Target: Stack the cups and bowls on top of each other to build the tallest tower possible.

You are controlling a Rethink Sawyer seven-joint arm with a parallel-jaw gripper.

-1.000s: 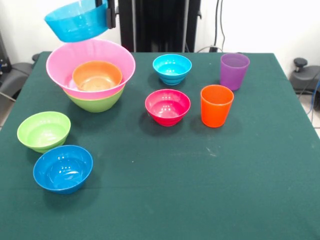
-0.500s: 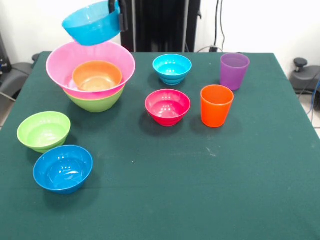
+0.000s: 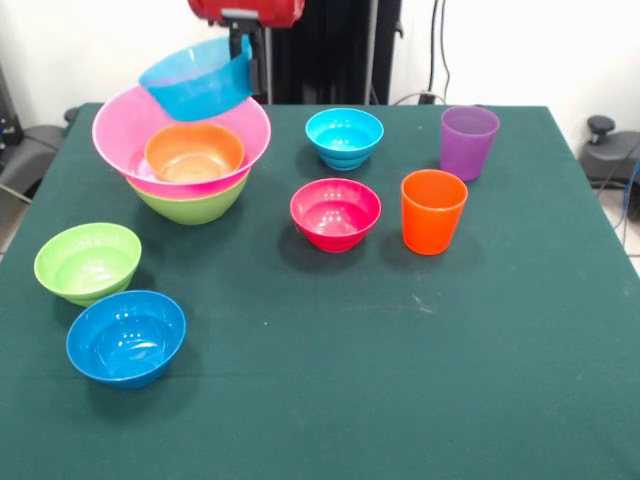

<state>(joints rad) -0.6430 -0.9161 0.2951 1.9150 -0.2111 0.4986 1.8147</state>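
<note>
Green desk (image 3: 400, 380) carrying the set of vessels, listed by size and placed relative to the tower (image 3: 185, 165). The tower stands at the desk's far left: a lime green base bowl (image 3: 190, 205), a pink bowl (image 3: 120, 130) nested in it, and an orange bowl (image 3: 194, 152) seated inside the pink one. Directly above the tower's far rim hangs a tilted blue bowl (image 3: 198, 82), its right rim clenched by the tool (image 3: 243, 48), which descends from the red arm (image 3: 247, 10). In front of the tower lie a small lime green bowl (image 3: 87, 262) and, nearer still, a blue bowl (image 3: 126, 337). To the tower's right sit a magenta-red bowl (image 3: 335, 213) and a cyan bowl (image 3: 344, 137); farther right stand the orange cup (image 3: 433, 211) and purple cup (image 3: 468, 141).

Step in hand, as judged: seating the held bowl. It should be levelled, centred over the orange bowl, lowered until nested, and only then released, lest it slide off the pink rim.
</note>
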